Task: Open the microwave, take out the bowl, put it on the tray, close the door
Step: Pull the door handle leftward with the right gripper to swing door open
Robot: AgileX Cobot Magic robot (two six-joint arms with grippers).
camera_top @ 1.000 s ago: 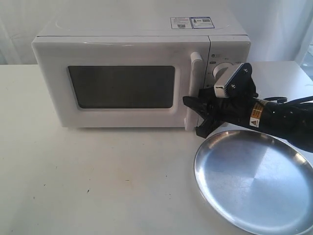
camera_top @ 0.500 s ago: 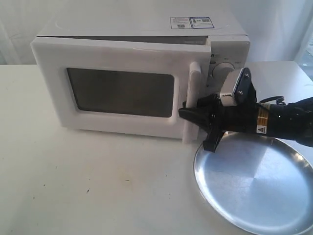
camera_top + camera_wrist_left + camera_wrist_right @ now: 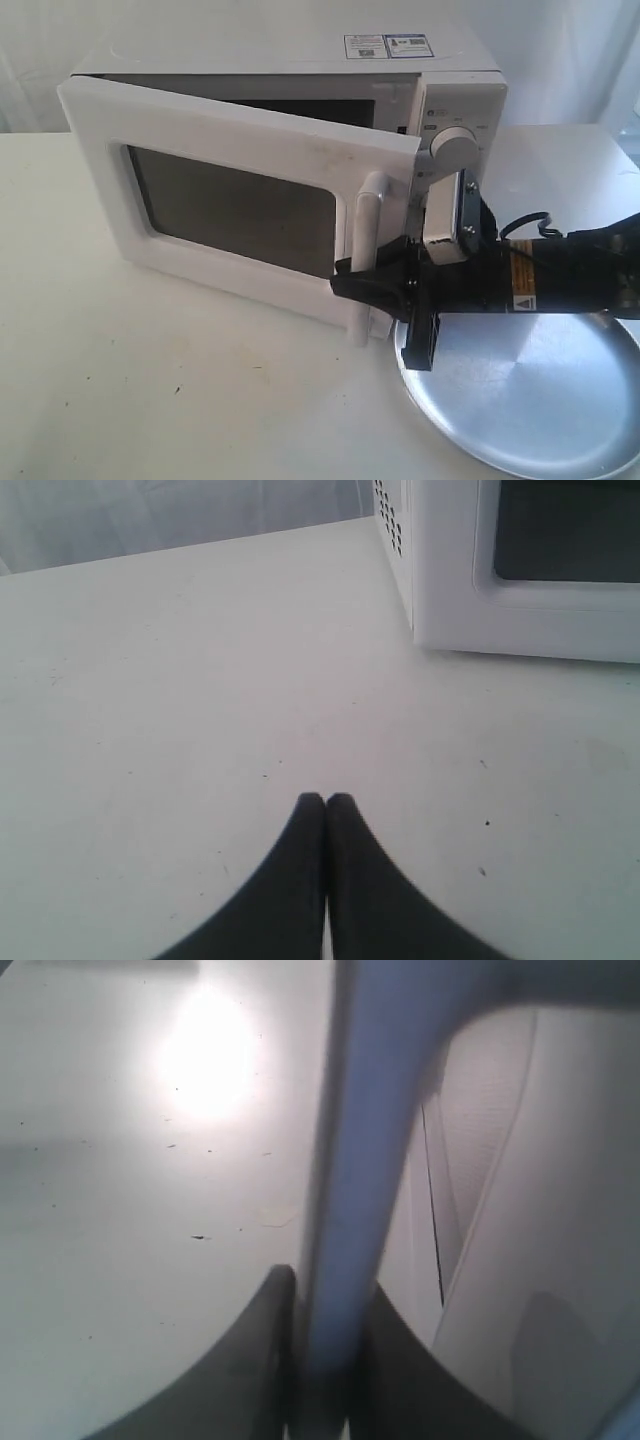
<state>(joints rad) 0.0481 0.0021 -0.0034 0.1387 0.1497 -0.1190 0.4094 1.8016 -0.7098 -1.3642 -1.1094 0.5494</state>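
The tray (image 3: 560, 410) lay nearest, flat on the white table (image 3: 150, 380). It sat out in front of the microwave (image 3: 465, 95), on the side with the dials. It was big, round and shiny.

The left gripper (image 3: 326, 800) was also out in front of the microwave, but well apart from its other front corner. It hung low over the table. Its two black tips were pressed together and it held nothing.

Closer to the microwave, the right gripper (image 3: 368, 283) reached in over the tray's rim. Its two black fingers (image 3: 270, 1360) were squeezed onto the white handle (image 3: 366, 215), one on each side, low down on the bar. In the right wrist view the bar filled the gap between them.

The handle was on the door (image 3: 250, 140), which stood part way open. The handle edge was swung out from the microwave's front. The other edge sat against the microwave's corner. The door's bottom corner was just beside the tray's rim, and I could not tell if they touched. Its dark window (image 3: 230, 210) faced outward.

Behind the door, the inside of the microwave was too dark and too hidden to tell what was in it. A round white dial (image 3: 455, 148) showed just above the right arm. Small stickers (image 3: 388, 45) sat on the microwave's top. White cloth (image 3: 40, 60) hung behind the microwave.
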